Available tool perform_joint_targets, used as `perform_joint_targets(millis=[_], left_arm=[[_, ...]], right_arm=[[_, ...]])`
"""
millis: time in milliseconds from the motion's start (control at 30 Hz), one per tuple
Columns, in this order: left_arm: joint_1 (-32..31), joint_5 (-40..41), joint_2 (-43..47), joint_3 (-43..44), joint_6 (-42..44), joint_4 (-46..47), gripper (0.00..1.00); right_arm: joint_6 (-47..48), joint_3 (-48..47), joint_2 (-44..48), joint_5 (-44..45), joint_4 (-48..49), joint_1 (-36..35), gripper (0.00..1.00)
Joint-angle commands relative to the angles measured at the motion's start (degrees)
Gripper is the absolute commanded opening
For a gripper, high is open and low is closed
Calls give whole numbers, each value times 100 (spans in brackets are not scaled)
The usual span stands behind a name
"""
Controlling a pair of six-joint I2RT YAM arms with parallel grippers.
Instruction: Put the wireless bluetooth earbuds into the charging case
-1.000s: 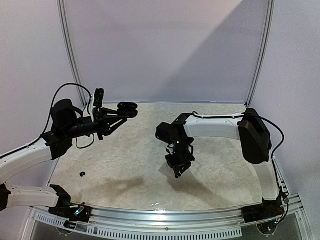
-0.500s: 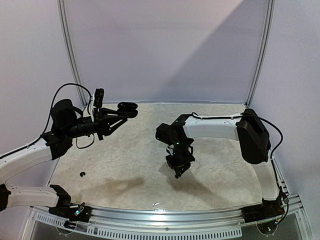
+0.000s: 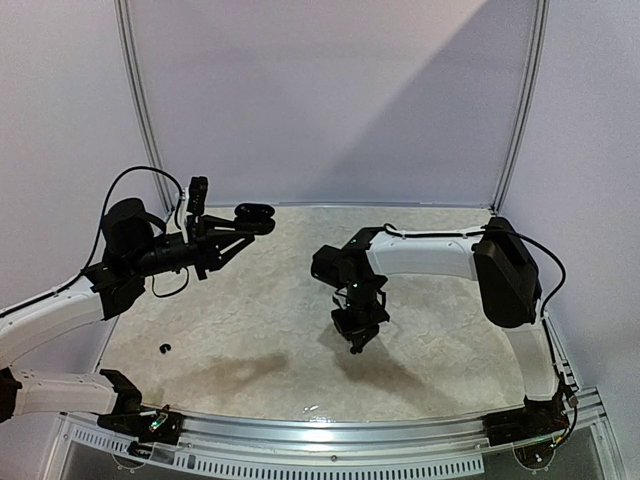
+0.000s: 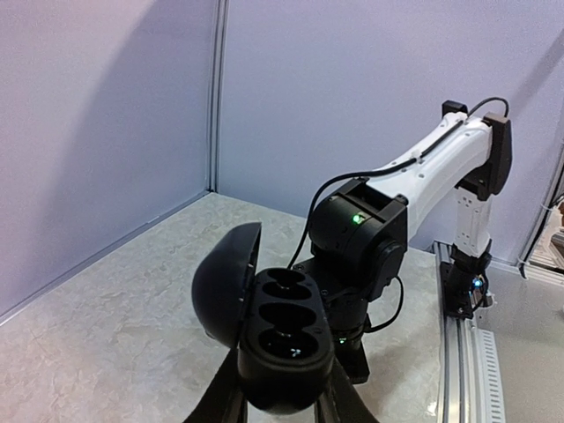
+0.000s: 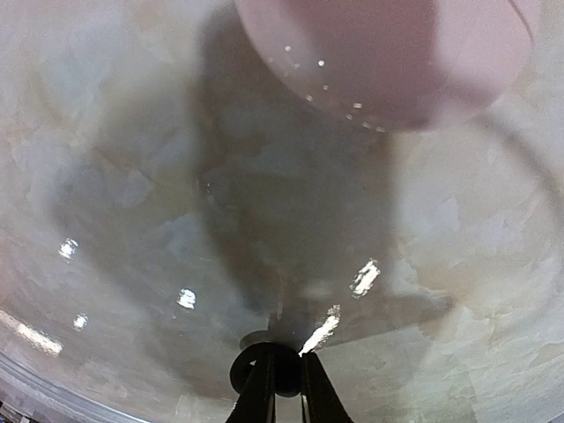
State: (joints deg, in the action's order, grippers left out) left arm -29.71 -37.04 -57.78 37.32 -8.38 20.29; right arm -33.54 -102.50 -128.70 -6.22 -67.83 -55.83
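Note:
A black charging case (image 4: 286,339) stands open with its lid (image 4: 225,282) swung to the left, and both wells show dark and hollow. My left gripper (image 4: 282,401) is shut on the case's body and holds it in the air over the table's far left (image 3: 255,215). My right gripper (image 3: 355,345) points straight down at the middle of the table. Its fingers are shut on a small black earbud (image 5: 243,370), low over the tabletop, with the gripper (image 5: 286,361) seen from above. Another black earbud (image 3: 163,348) lies on the table at the near left.
The marbled tabletop (image 3: 260,330) is walled by pale panels at the back and sides. A metal rail (image 3: 330,440) runs along the near edge. The right arm's elbow (image 3: 505,270) rises at the right.
The right gripper's fingers have closed in on the black earbud, with the arm hardly shifting. The left arm and the case have not moved.

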Motion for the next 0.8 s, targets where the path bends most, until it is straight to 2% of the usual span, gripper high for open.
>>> perform_joint_targets(millis=[0, 200, 367, 500, 633, 767], left_arm=[[29, 245, 65, -111, 103, 57, 0], [28, 455, 69, -111, 155, 71, 0], [19, 1038, 113, -102, 235, 126, 0], [-14, 1524, 29, -127, 359, 549, 0], [-150, 1839, -216, -234, 605, 1197, 0], [-394, 2031, -386, -244, 1004, 1676, 0]], right_arm=[[18, -225, 158, 299, -22, -16, 0], [20, -507, 452, 589, -15, -16, 0], [55, -985, 929, 1331, 185, -23, 0], [142, -1615, 1361, 1944, 536, -74, 0], [511, -2142, 1624, 2507, 1206, -269, 0], [876, -2202, 1894, 2816, 2492, -519, 0]])
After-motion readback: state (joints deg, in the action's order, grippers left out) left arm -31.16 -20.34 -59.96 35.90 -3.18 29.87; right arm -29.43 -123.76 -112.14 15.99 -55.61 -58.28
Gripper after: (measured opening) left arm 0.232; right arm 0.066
